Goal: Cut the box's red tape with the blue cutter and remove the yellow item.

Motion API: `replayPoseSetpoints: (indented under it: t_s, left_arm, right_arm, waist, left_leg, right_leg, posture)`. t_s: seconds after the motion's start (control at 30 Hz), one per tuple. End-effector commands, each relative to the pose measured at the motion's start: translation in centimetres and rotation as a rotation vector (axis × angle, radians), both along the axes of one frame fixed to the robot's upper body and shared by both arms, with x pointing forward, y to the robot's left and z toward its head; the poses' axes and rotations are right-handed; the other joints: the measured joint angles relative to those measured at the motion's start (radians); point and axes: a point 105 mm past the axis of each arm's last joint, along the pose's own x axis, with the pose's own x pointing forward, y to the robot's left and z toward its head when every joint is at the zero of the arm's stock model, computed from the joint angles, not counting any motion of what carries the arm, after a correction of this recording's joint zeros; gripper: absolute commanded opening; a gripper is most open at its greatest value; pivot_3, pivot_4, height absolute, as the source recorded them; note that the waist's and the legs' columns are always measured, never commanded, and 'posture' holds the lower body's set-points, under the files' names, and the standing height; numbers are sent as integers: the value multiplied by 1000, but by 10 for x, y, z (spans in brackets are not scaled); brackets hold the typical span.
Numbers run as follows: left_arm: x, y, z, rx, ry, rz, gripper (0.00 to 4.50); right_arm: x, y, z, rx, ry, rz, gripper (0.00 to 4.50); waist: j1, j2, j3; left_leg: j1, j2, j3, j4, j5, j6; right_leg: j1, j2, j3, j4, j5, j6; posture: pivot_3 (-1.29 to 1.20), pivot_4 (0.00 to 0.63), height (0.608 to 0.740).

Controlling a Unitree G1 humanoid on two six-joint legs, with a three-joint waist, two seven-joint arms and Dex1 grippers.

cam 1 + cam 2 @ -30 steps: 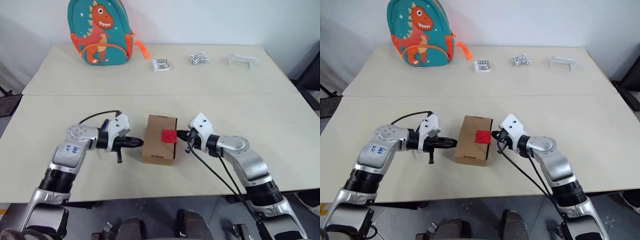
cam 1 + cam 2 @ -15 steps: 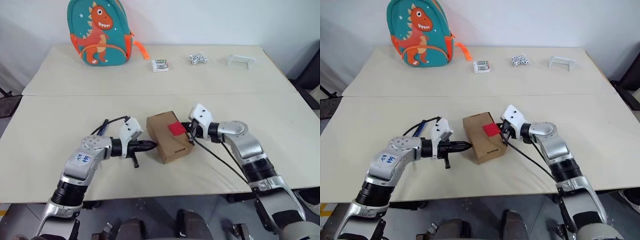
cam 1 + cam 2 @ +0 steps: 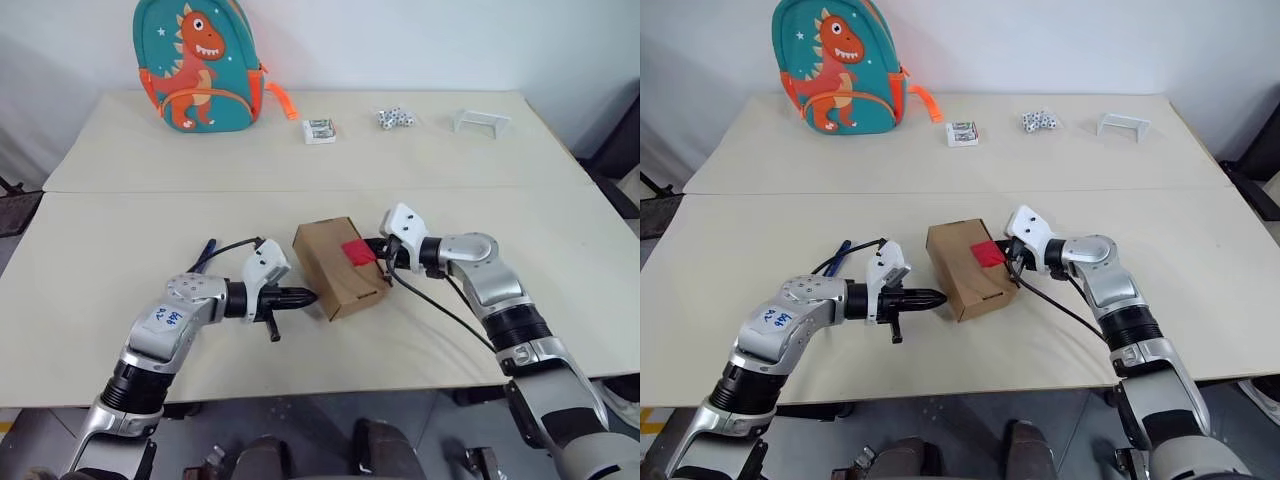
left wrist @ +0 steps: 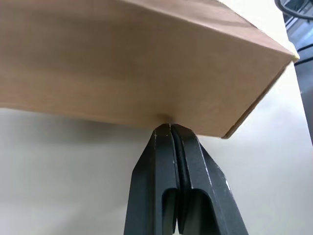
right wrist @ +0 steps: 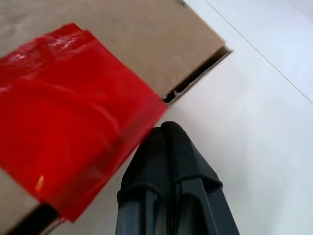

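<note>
- the box sits on the near part of the counter, turned at a slant, between the two claws.
- the red tape is on the box top, at its right edge. it looks whole, so i think no cut is made yet.
- the box is closed, so the yellow item is hidden.
- a thin blue thing lies on the counter behind the left arm. it may be the blue cutter. no claw holds it.
- the left claw is pressed together, empty. its tip touches the box's left side.
- the right claw is pressed together too, empty, right by the tape's edge.
- left to do: pick up the cutter, cut the tape, open the box, take the item out.
</note>
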Motion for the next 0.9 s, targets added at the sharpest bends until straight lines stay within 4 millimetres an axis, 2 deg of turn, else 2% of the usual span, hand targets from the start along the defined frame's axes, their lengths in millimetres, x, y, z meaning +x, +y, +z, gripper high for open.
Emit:
replayPoseSetpoints:
  t_s: [0.03,0.13,0.3,0.47,0.57,0.67,0.7,0.73,0.8,0.83,0.9]
  left_arm:
    - [-7,-1,7,-2,-16,-44,26]
    - [-6,6,7,6,-14,-36,26]
    - [-4,8,5,7,-15,-28,26]
    - [-4,16,11,-4,-34,-9,26]
    - [-11,40,32,-55,-94,3,26]
    - [-28,64,54,-151,-163,-12,26]
    - [-31,79,62,-190,-188,35,8]
    - [-34,98,67,-205,-212,94,195]
    - [-39,124,70,-197,-255,179,581]
    - [-41,136,69,-180,-275,221,850]
    - [-49,184,57,-140,-269,414,1451]
  right_arm:
    - [-9,8,22,44,-52,51,0]
    - [-13,9,24,37,-53,60,0]
    - [-7,-2,22,40,-36,16,0]
    - [-6,-20,29,52,-64,-31,0]
    - [-19,-43,46,151,-76,-34,0]
    - [-35,-64,59,225,-63,-38,0]
    - [-44,-70,63,251,-54,-18,181]
    - [-54,-77,68,284,-53,1,382]
    - [-68,-81,73,320,-59,30,882]
    - [-72,-81,75,330,-66,31,1229]
    - [-92,-71,84,384,-126,100,1902]
  waist:
    - [1,0,0]
    - [1,1,1]
    - [1,1,1]
    - [1,1,1]
    - [1,2,1]
    - [2,3,2]
    - [2,3,2]
    - [2,3,2]
    - [1,3,2]
    - [1,4,2]
    - [-1,4,2]
  left_leg:
    - [0,0,0,0,0,0]
    - [-1,0,0,0,0,0]
    - [-1,0,0,0,0,0]
    - [-1,0,0,0,0,0]
    - [-2,0,0,-1,0,0]
    - [-2,1,-1,-2,-1,-1]
    - [-2,1,-1,-1,-1,-1]
    - [-3,1,-1,-2,-1,-1]
    - [-2,2,-1,-1,-2,-2]
    - [-2,2,-1,-2,-2,-1]
    - [-1,2,1,-1,-2,-1]
  right_leg:
    - [0,0,0,0,0,0]
    - [-1,0,0,0,0,0]
    - [-1,0,0,-1,0,0]
    - [-1,0,-1,-1,0,0]
    - [-2,0,-1,-1,0,0]
    - [-2,0,-2,-1,0,0]
    - [-2,0,-2,-1,0,0]
    - [-2,0,-1,-3,0,0]
    - [-2,0,-2,-2,0,0]
    - [-2,1,-2,-3,0,0]
    - [-1,1,-1,-3,0,0]
  posture:
    - [0,150,740]
    - [0,150,740]
    - [0,150,740]
    - [0,150,740]
    - [0,150,740]
    - [0,150,740]
    - [0,150,740]
    - [0,150,740]
    - [0,150,740]
    - [0,150,740]
    - [0,150,740]
